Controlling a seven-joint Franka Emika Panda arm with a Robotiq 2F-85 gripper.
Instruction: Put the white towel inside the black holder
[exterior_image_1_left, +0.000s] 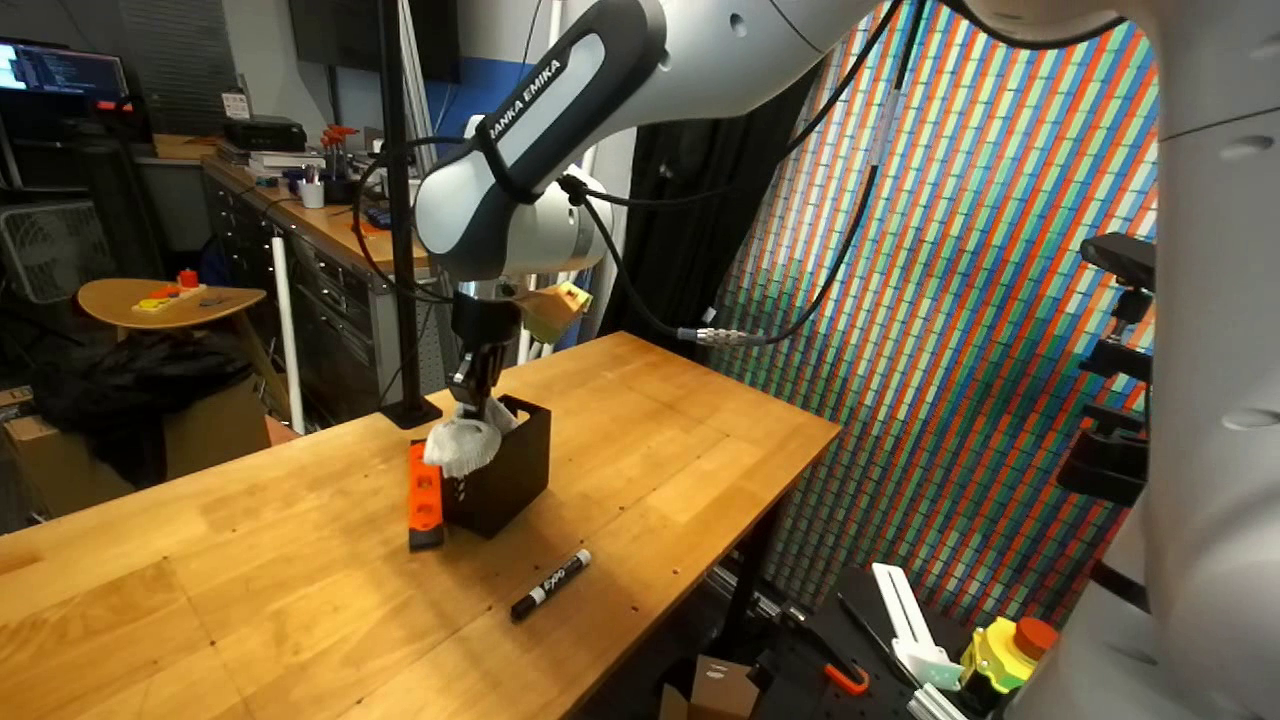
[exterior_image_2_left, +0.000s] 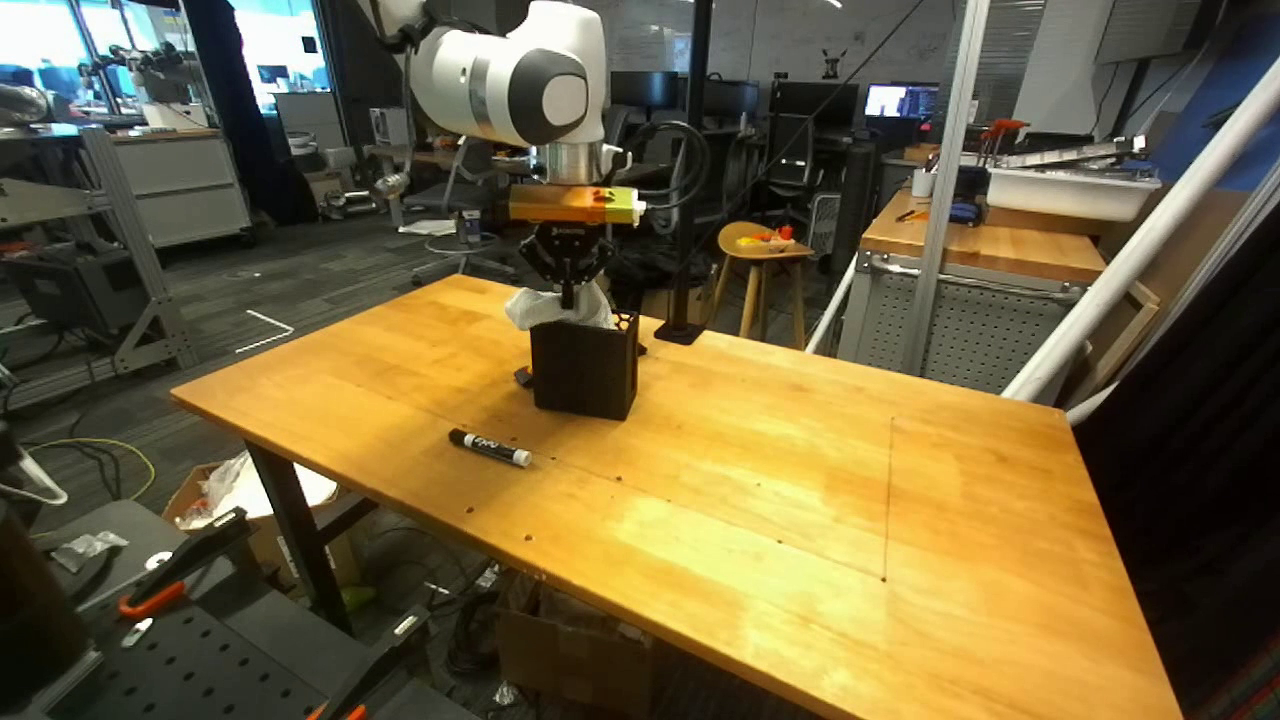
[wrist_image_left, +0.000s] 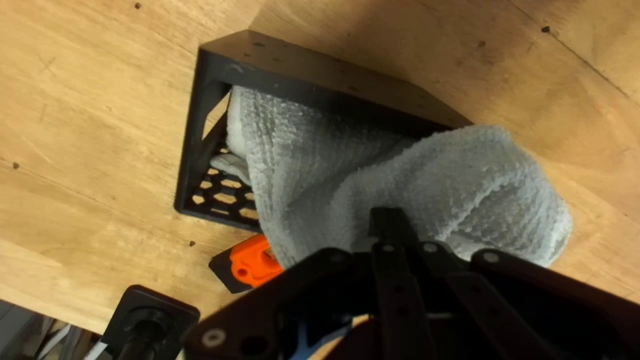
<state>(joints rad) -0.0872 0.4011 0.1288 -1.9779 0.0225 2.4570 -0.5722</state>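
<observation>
The black holder (exterior_image_1_left: 505, 475) stands upright on the table, its open mouth facing up. In the wrist view the white towel (wrist_image_left: 300, 150) lies bunched in the mouth of the holder (wrist_image_left: 320, 67), with mesh bared at one end. A thick fold of the towel (exterior_image_1_left: 463, 447) bulges out over a side wall in an exterior view, and some of the towel (exterior_image_2_left: 535, 308) rises above the rim. My gripper (wrist_image_left: 390, 217) points down with its fingertips together against the towel's top. No cloth shows between the fingers. How deep the towel reaches inside is hidden.
An orange level-like tool (exterior_image_1_left: 425, 495) lies close beside the holder. A black marker (exterior_image_2_left: 490, 447) rests on the table in front of it. Behind, a black post on a flat base (exterior_image_2_left: 680, 332) rises near the table's edge, close to the arm.
</observation>
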